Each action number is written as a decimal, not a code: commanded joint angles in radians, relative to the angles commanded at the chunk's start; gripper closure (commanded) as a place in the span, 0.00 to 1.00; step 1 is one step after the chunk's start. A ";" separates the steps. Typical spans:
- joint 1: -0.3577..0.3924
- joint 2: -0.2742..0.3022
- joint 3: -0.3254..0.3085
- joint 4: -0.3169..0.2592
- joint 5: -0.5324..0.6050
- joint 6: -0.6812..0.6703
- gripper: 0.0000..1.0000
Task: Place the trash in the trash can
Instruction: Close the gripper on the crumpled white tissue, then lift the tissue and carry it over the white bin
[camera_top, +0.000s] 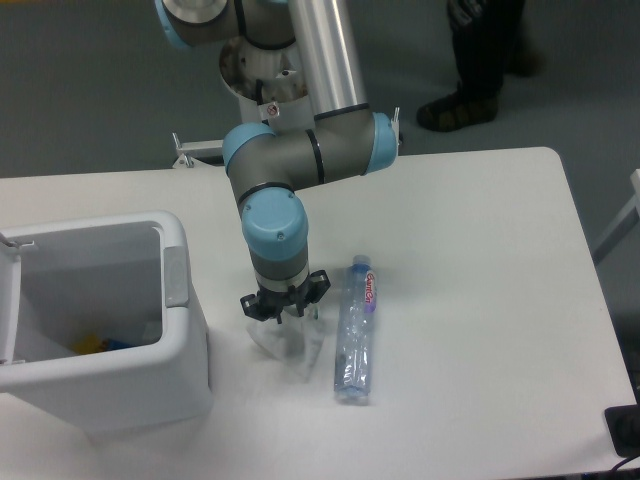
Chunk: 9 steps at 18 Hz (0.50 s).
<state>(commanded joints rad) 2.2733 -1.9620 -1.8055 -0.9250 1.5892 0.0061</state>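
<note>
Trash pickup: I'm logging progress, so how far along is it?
Neither piece looks binned yet. The end effector is down on the wrapper; whether it grips is unclear. The bottle lies untouched on the table. Both must still reach the bin.

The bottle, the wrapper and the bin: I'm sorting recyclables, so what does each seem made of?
The bottle looks like thin clear plastic, with a printed label near its top. The wrapper under the tool seems to be thin whitish plastic film, crumpled and partly see-through. The bin appears to be rigid white plastic with a smooth, slightly glossy finish.
</note>
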 joint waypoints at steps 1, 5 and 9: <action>0.009 0.014 0.003 -0.003 -0.002 0.002 1.00; 0.060 0.074 0.063 -0.005 -0.052 0.026 1.00; 0.172 0.147 0.228 -0.003 -0.259 0.019 1.00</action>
<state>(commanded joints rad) 2.4450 -1.8148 -1.5774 -0.9281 1.3305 0.0246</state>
